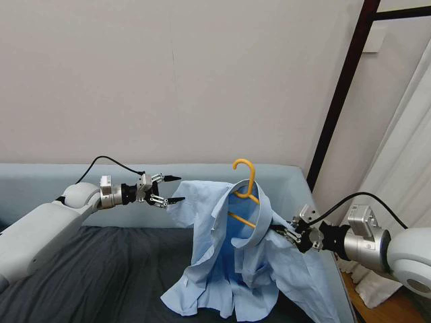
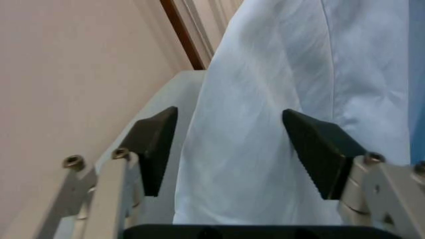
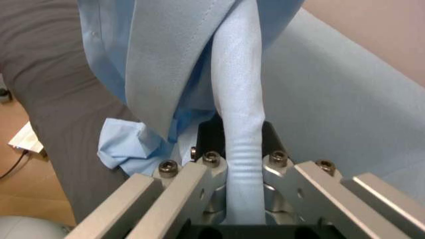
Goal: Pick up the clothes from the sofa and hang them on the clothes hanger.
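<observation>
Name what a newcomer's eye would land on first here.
A light blue shirt hangs draped over a yellow hanger, held up above the sofa in the middle of the head view. The right gripper is clamped on a bunched fold of the shirt at the robot's right. The left gripper is open at the shirt's opposite edge, with cloth between its pads.

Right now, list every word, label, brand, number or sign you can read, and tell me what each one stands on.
There are none to read.
The blue shirt, the yellow hanger, the sofa, the wall, the left gripper and the right gripper bear no legible text.
</observation>
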### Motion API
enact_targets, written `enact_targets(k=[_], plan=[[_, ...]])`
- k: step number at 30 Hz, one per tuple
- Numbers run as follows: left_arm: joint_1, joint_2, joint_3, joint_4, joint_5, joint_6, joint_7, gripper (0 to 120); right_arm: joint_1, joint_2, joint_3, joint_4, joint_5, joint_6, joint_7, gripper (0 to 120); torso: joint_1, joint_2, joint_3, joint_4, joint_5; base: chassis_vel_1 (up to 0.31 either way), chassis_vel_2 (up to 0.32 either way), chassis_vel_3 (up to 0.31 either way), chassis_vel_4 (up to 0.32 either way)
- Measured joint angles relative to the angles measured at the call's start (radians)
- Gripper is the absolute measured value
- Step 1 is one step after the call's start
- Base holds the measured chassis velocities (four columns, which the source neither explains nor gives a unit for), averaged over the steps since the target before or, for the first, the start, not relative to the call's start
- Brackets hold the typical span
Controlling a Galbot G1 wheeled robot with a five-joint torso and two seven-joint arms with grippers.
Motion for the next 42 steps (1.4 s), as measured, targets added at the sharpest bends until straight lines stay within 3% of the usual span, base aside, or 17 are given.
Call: enact_targets(k=[17,26,34,42], plan=[[0.0,-0.001,-0.005,0.012,-0.001,-0.012,-0.007,0,0.002,0.005,0.0,-0.002,0.002,0.0,0.0,1,0.0,0.0,0.0,-0.0002,0.0,0.0,0.0,0.0,0.0],[0.003,0.006,-0.015,0.024,-0.002,-0.017,-0.012,0,0.003,0.006,0.0,-0.006,0.002,0.002,0.0,1,0.0,0.0,0.0,-0.0002,0.0,0.0,0.0,0.0,0.0],[0.026,0.012,-0.024,-0.003,-0.003,-0.025,-0.082,0,0.003,0.012,-0.002,-0.005,0.008,0.003,0.005,1,0.0,0.0,0.0,-0.0004,-0.0002,0.0,0.0,0.0,0.0],[0.082,0.092,-0.112,-0.135,-0.018,-0.002,-0.14,30,0.009,0.023,-0.004,-0.027,0.032,0.003,0.025,1,0.0,0.0,0.0,-0.0003,0.0,0.0,0.0,0.0,0.0]])
